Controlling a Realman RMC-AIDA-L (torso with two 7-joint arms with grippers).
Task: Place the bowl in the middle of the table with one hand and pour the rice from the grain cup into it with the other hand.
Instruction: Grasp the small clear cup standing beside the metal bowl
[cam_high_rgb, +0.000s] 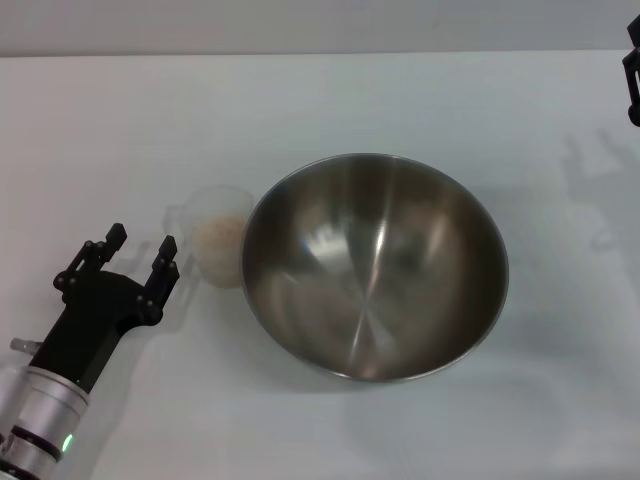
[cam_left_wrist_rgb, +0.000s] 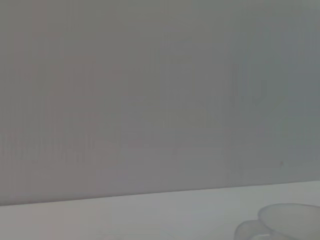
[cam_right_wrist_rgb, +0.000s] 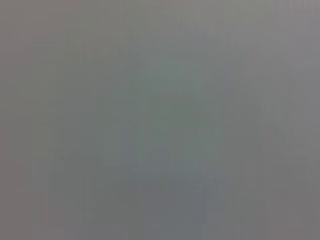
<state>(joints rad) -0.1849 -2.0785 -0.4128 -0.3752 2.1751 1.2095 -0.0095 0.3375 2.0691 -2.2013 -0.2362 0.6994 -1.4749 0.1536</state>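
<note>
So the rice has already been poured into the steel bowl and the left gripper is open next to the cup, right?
Not quite. In the head view the bowl is empty; the rice is in the cup. The left gripper is indeed open beside the cup.

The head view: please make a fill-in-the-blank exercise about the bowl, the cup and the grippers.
1. The rice is inside the grain cup, not in the ____.
2. The grain cup stands on the bowl's ____ side.
3. The left gripper, near the cup, has its fingers ____.
4. The right gripper is at the table's far ____ corner.

Missing words: bowl; left; open; right
</note>
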